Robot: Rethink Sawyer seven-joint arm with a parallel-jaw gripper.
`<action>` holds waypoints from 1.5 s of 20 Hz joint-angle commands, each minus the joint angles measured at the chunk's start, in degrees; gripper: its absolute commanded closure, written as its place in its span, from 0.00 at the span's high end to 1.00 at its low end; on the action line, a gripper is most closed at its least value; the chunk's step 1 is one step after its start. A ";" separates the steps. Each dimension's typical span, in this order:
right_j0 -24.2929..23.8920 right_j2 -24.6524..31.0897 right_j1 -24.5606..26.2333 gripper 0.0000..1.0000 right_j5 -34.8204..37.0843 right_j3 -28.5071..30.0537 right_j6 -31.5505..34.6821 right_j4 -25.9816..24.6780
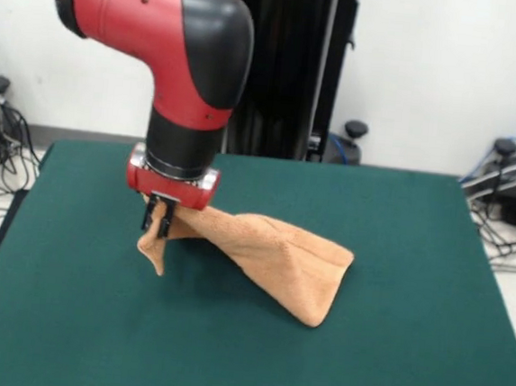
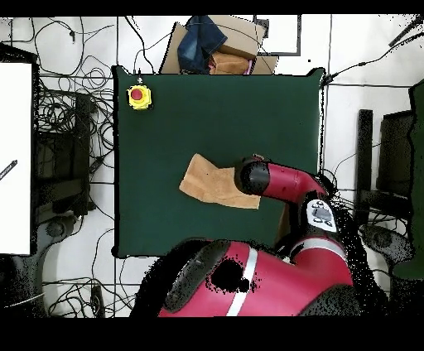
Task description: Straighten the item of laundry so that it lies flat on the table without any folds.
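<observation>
From the front, the gripper [image 1: 160, 217] is pinched shut on one corner of the towel [image 1: 279, 258], lifting it off the table [image 1: 415, 261] while the rest drapes down onto the felt. From overhead, the towel [image 2: 211, 184] sits mid-table, well away from the yellow button box [image 2: 139, 97].

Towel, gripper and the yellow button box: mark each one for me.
towel [image 1: 292, 264], front view, on its draped middle.
gripper [image 1: 159, 223], front view, between its fingertips, shut on the towel's lifted edge.
yellow button box [image 2: 139, 97], overhead view, on its red button.
</observation>
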 commanded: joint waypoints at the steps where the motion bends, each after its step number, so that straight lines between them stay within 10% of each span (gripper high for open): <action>1: -0.44 6.49 -1.63 0.00 6.23 3.70 -0.62 -3.73; 30: 1.17 7.10 2.15 0.00 2.63 -4.16 1.19 -6.63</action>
